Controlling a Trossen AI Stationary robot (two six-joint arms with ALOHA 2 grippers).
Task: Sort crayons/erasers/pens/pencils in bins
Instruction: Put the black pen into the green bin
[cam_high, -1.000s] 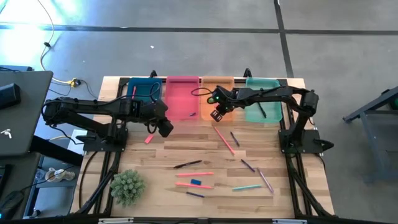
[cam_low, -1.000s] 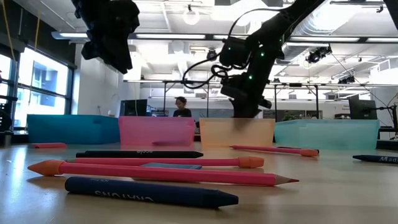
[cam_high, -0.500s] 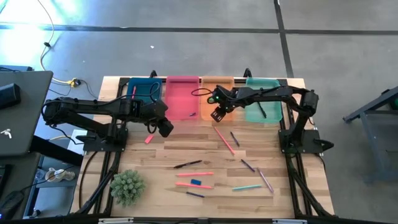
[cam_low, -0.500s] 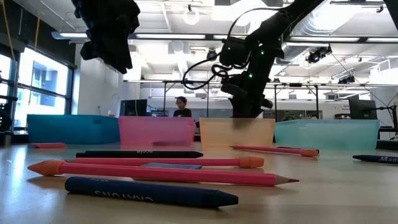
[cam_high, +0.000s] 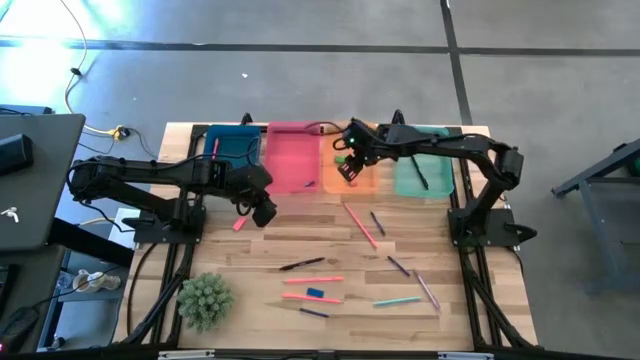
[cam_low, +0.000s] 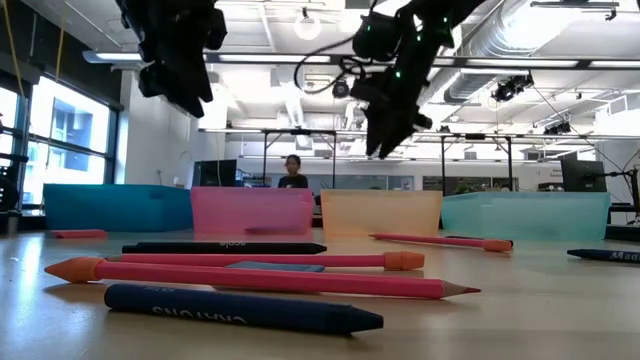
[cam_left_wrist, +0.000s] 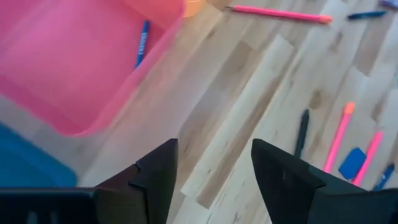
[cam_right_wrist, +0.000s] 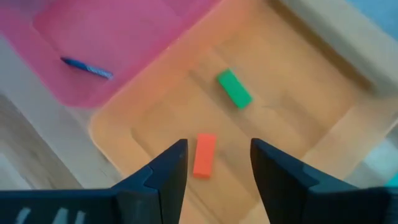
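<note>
Four bins stand in a row along the far edge: dark blue (cam_high: 232, 150), pink (cam_high: 293, 160), orange (cam_high: 365, 185) and teal (cam_high: 425, 165). My right gripper (cam_high: 348, 170) (cam_right_wrist: 217, 155) hangs open above the orange bin (cam_right_wrist: 292, 118). A green eraser (cam_right_wrist: 235, 88) and a pink-red eraser (cam_right_wrist: 204, 155) lie flat on that bin's floor. My left gripper (cam_high: 265, 212) (cam_left_wrist: 214, 155) hovers open over bare wood in front of the pink bin (cam_left_wrist: 74, 56), with nothing between its fingers. A blue crayon (cam_left_wrist: 143, 42) lies in the pink bin. A blue eraser (cam_high: 315, 293) rests on the table near the front.
Pencils, pens and crayons lie scattered over the near and right table, among them a long pink pencil (cam_high: 360, 225) and a black pen (cam_high: 303, 264). A short red stick (cam_high: 239, 224) lies near my left gripper. A spiky green plant (cam_high: 205, 300) stands near left.
My right gripper has risen out of the orange bin and gone a little toward the far edge.
</note>
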